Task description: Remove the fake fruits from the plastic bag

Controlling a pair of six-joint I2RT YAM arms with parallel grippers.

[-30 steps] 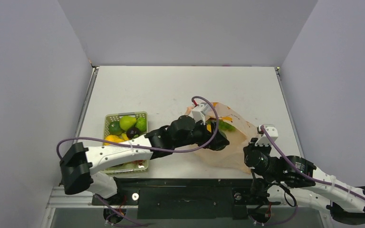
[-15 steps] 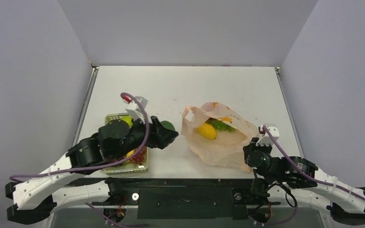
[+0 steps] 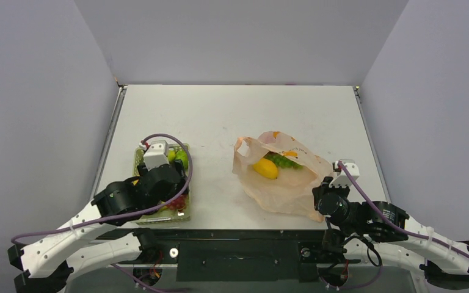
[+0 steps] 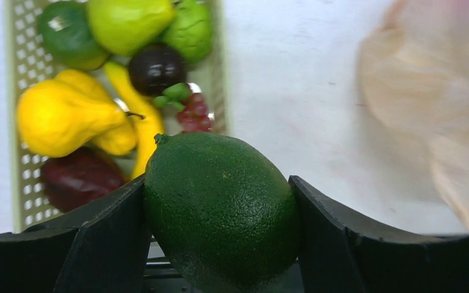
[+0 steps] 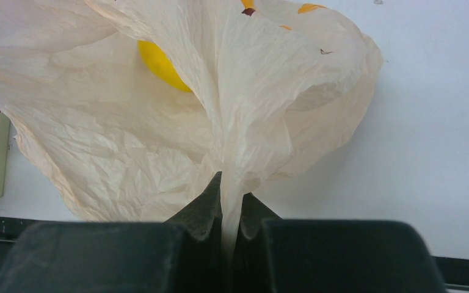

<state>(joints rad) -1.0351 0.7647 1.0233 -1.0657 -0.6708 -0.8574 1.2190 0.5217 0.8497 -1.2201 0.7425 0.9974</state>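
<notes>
The peach plastic bag (image 3: 281,186) lies open right of centre, with a yellow fruit (image 3: 265,169) and green grapes (image 3: 285,162) inside. My right gripper (image 3: 325,198) is shut on the bag's near edge; in the right wrist view its jaws (image 5: 229,186) pinch a fold of the bag (image 5: 159,140), and the yellow fruit (image 5: 162,67) shows through. My left gripper (image 3: 170,183) is over the near part of the green basket. In the left wrist view it (image 4: 217,180) is shut on a dark green round fruit (image 4: 220,213).
The light green lattice basket (image 3: 189,174) stands at the left, its wall (image 4: 18,55) around several fruits: a yellow pear (image 4: 61,116), a green pear (image 4: 125,21), a dark purple fruit (image 4: 156,67), red grapes (image 4: 195,113). Bare table lies between basket and bag.
My left gripper came out of the bag holding the dark green fruit and swung left to above the basket. The right gripper and the bag stayed put.
</notes>
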